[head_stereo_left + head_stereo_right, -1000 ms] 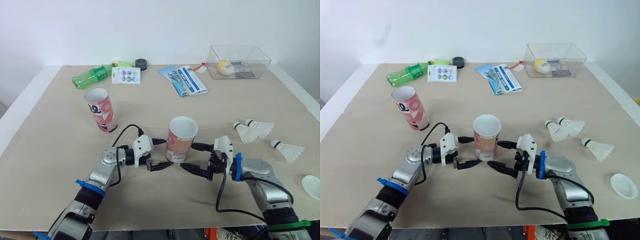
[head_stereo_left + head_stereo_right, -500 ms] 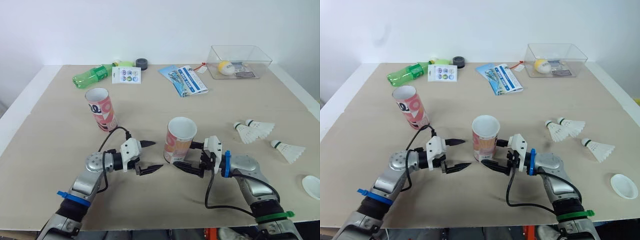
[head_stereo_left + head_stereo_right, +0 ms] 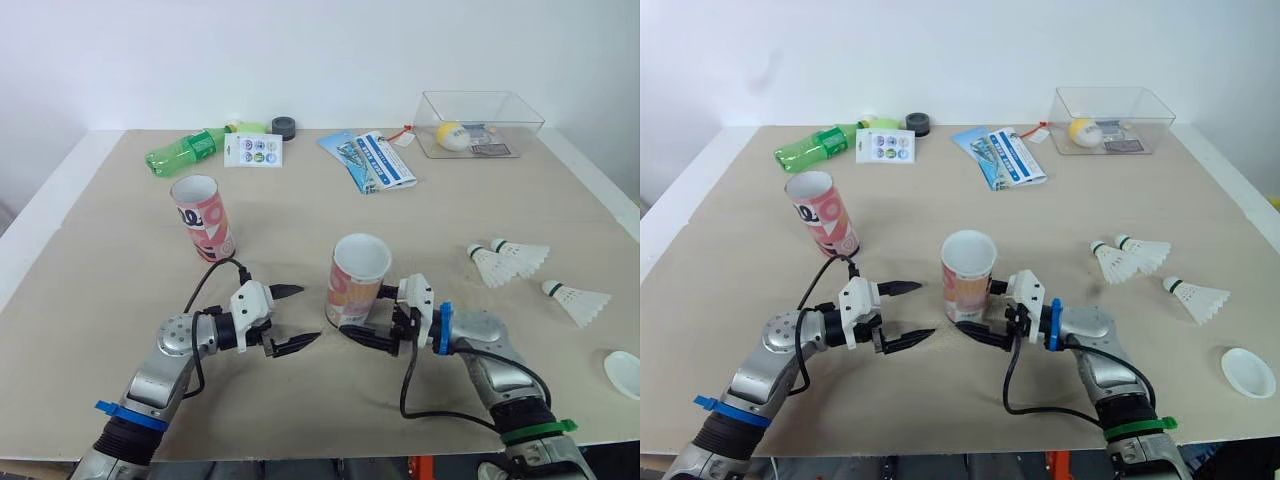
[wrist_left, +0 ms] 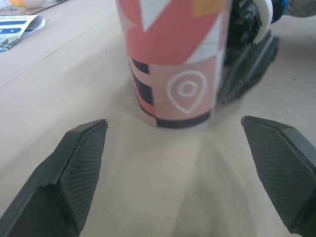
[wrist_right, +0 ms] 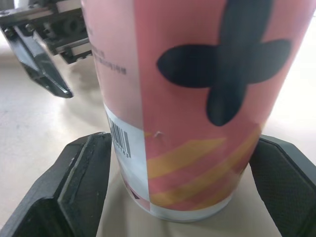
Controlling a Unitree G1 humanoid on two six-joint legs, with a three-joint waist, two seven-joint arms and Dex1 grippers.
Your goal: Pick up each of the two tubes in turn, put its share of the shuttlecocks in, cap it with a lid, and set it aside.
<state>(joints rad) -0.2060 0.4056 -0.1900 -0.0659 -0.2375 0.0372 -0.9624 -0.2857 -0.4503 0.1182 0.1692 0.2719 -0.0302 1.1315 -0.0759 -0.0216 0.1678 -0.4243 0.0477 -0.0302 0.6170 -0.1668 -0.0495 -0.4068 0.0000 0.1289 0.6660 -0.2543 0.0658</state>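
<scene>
One pink patterned tube (image 3: 355, 283) is standing open-topped on the counter (image 3: 120, 250), its inside visible. The right pincer (image 3: 362, 315) is straddling its base, contact unclear, while the left pincer (image 3: 310, 313) is gaping wide and empty beside it.

Near tube (image 3: 350, 295): pink; carries orange diagonal stripes, black four-petal mark, white pin outline, barcode on white.
Far tube (image 3: 203, 222): pink and white print.
Shuttlecocks (image 3: 578, 297): white, dark band at cork.
Lid (image 3: 624, 372): white.
Bottle (image 3: 185, 152): green.
Leaflet (image 3: 368, 160): blue and white.
Ball (image 3: 450, 135): yellow.
Worktop (image 3: 120, 260): beige.
Left end effector (image 3: 309, 313), right end effector (image 3: 365, 311): black, white housings.
</scene>
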